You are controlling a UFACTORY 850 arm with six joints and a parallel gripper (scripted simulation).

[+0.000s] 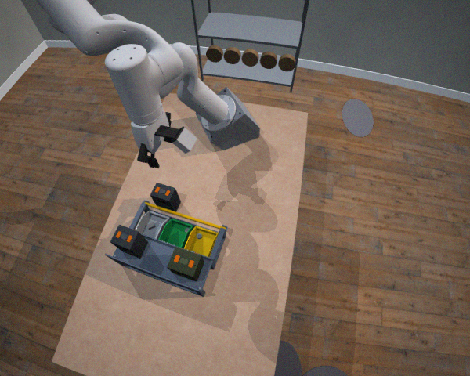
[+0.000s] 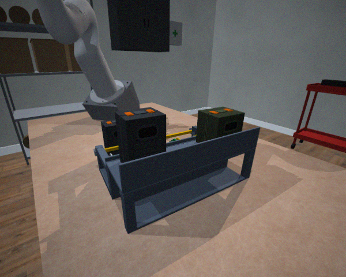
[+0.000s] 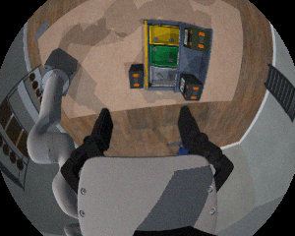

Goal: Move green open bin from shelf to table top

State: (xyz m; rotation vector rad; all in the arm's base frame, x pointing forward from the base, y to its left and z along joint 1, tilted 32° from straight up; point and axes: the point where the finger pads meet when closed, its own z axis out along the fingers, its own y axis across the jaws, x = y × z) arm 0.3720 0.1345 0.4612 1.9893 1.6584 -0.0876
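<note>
The green open bin [image 1: 176,233] [image 3: 163,56] sits on the slate-blue shelf [image 1: 150,258] [image 3: 193,64] [image 2: 191,154], between the grey bin [image 1: 150,222] [image 3: 163,77] and the yellow bin [image 1: 204,239] [image 3: 165,35]. Small parts show in the bins. A yellow rail [image 1: 185,215] [image 3: 147,54] runs along their open-front side. In the exterior view the bins are mostly hidden behind the shelf and boxes. My gripper [image 1: 161,139] [image 3: 145,115] is open and empty, high above the table and away from the bins, on the rail side. It is out of view in the exterior view.
A black box [image 1: 165,197] [image 2: 108,134] [image 3: 136,77] stands in front of the rail by the grey bin. Another black box [image 1: 128,241] [image 2: 142,137] [image 3: 192,89] and an olive box [image 1: 185,263] [image 2: 219,123] [image 3: 199,40] stand on the shelf behind the bins.
</note>
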